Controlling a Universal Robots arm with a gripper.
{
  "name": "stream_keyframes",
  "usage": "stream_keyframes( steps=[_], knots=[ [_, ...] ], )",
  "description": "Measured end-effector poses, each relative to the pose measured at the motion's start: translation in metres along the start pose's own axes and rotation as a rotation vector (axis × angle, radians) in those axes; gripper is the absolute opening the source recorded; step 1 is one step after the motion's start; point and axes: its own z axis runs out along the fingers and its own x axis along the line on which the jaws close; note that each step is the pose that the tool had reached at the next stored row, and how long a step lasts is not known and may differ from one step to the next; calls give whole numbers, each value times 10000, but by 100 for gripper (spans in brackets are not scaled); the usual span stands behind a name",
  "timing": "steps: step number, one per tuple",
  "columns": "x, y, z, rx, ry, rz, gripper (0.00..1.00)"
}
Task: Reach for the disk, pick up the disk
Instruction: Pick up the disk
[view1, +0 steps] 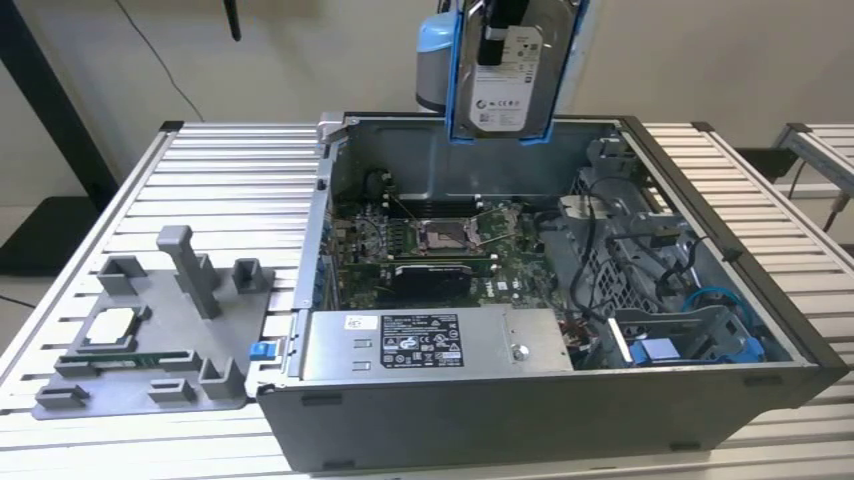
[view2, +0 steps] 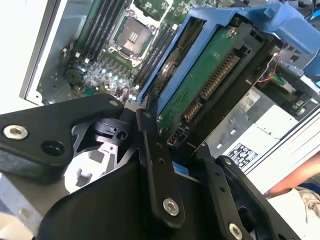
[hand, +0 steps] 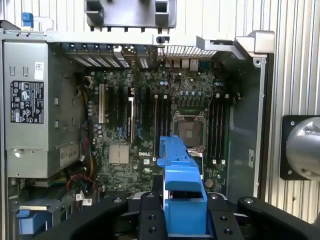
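The disk (view1: 511, 80) hangs upright above the far edge of the open computer case (view1: 798, 350), its white label facing the camera and blue rails along both sides. My gripper (view1: 503, 18) holds it from above, shut on the disk. In the second wrist view the disk (view2: 200, 85) shows its green circuit board and connector inside the blue bracket, and black fingers (view2: 156, 165) clamp it on both sides. In the first wrist view the blue bracket (hand: 181, 185) stands between the black fingers (hand: 149, 216), with the motherboard far below.
Inside the case lie the motherboard (view1: 441, 235) and a grey power supply box with a sticker (view1: 427, 345), with a drive bay with blue parts (view1: 694, 340) at the exterior view's right. A grey fixture (view1: 187, 350) holding a small silver chip (view1: 110, 327) sits on the slatted table (view1: 227, 180).
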Motion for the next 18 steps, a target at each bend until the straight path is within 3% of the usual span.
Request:
stream_keyframes(
  steps=[18],
  knots=[
    [-6, -420, -5, 0, 0, -1, 0]
  ],
)
